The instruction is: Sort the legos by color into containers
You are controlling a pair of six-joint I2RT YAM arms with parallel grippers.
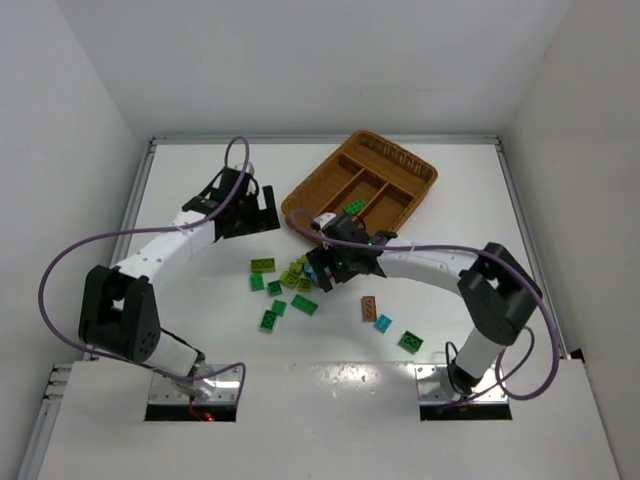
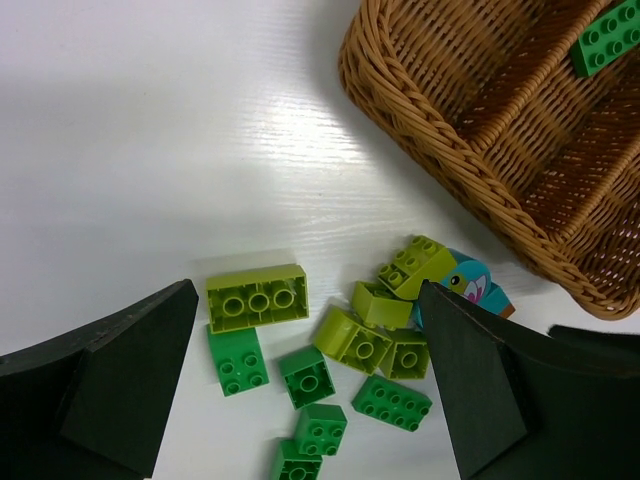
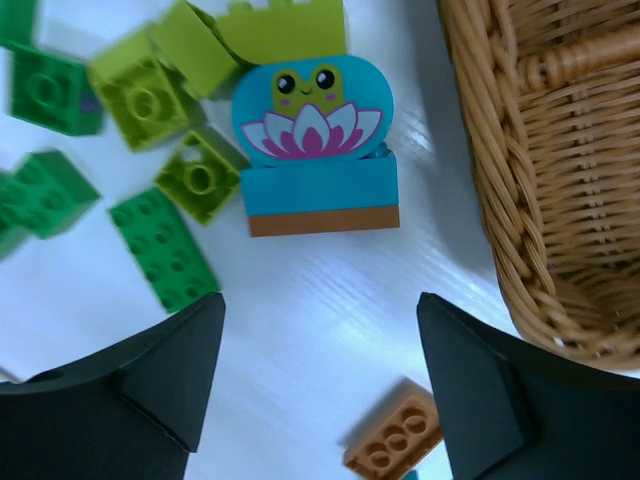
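The legos lie in a loose pile of dark green and lime bricks at mid-table. A lime long brick sits at its far edge. A cyan frog-printed piece on a cyan and brown base lies beside the wicker tray, whose long compartments are the containers. One green brick lies inside the tray. My right gripper hovers open over bare table just short of the frog piece, holding nothing. My left gripper is wide open above the pile, also with nothing in it.
A brown brick, a cyan brick and a green brick lie apart from the pile toward the right arm. The tray's woven rim stands close to the right gripper's right finger. White walls enclose the table.
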